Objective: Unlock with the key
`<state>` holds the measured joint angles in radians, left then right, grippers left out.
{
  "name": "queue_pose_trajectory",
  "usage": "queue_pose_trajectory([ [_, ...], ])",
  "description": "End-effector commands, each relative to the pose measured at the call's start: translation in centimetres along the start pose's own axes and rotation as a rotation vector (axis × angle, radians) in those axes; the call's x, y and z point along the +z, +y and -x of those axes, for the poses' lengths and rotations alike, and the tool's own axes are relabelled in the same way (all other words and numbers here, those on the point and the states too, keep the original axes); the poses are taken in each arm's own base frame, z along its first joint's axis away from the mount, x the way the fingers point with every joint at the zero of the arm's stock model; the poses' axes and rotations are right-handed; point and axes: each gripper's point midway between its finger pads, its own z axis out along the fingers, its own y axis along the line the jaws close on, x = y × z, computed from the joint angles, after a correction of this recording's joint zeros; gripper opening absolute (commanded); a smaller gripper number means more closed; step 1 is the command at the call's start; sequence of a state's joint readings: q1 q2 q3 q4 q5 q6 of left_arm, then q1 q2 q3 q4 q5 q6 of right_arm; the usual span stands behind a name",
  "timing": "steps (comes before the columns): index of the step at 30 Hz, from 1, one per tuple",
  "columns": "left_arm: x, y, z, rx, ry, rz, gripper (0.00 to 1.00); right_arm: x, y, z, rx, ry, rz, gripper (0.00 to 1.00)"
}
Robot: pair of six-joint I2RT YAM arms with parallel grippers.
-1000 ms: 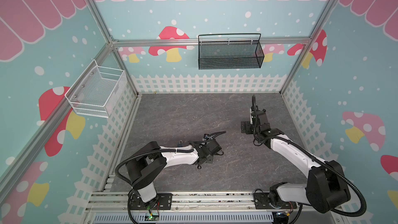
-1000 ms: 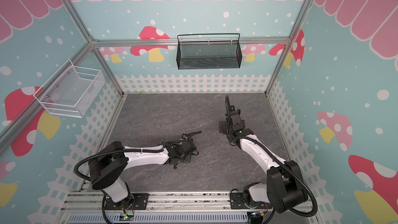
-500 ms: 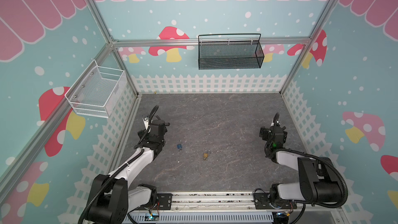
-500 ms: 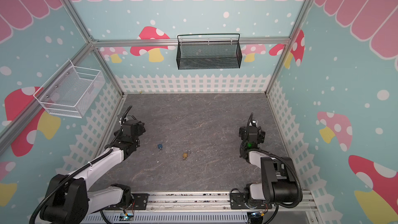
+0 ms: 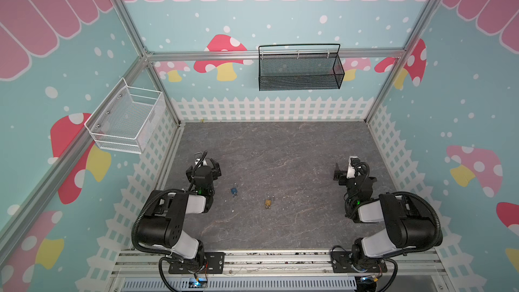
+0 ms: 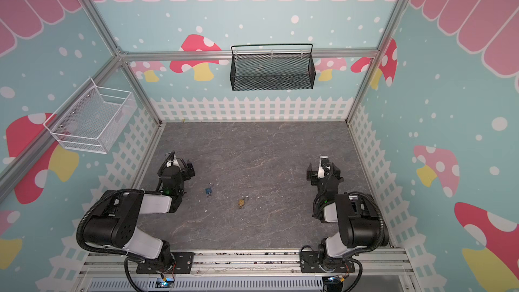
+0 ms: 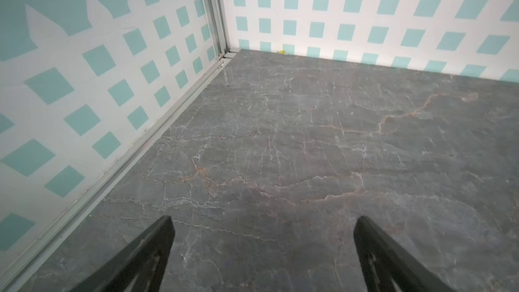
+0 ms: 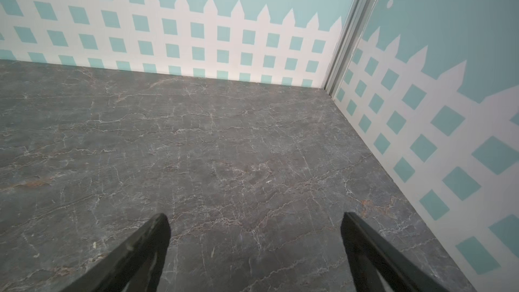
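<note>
While the left gripper (image 7: 263, 220) and right gripper (image 8: 254, 217) show fingers spread and empty, the work with the key is already over.

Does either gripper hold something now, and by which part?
Nothing is held. The left gripper and the right gripper are both open, with only bare table between their fingers.

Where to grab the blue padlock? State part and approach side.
Grip the blue padlock by its body, across the side edges, coming down from above: it looks flat on the table, shackle toward the back wall. The open left claw is nearest.
</note>
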<state>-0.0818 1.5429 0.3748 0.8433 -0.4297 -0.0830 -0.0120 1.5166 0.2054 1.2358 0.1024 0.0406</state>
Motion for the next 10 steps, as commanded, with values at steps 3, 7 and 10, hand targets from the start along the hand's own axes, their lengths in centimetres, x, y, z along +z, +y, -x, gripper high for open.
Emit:
queue_pose_trajectory([
  [3,-0.1,-1.9,1.8,0.012,-0.055,-0.098,1.00,0.0,0.4,1.5,-0.030,-0.061,0.018,0.98],
  [7,0.2,-1.9,1.7,0.016,-0.054,-0.101,1.00,0.0,0.4,1.5,-0.030,-0.060,0.017,0.98],
  [10,-0.1,-2.3,1.7,0.009,-0.057,-0.143,0.99,0.0,0.4,1.5,-0.031,-0.060,0.017,0.98],
])
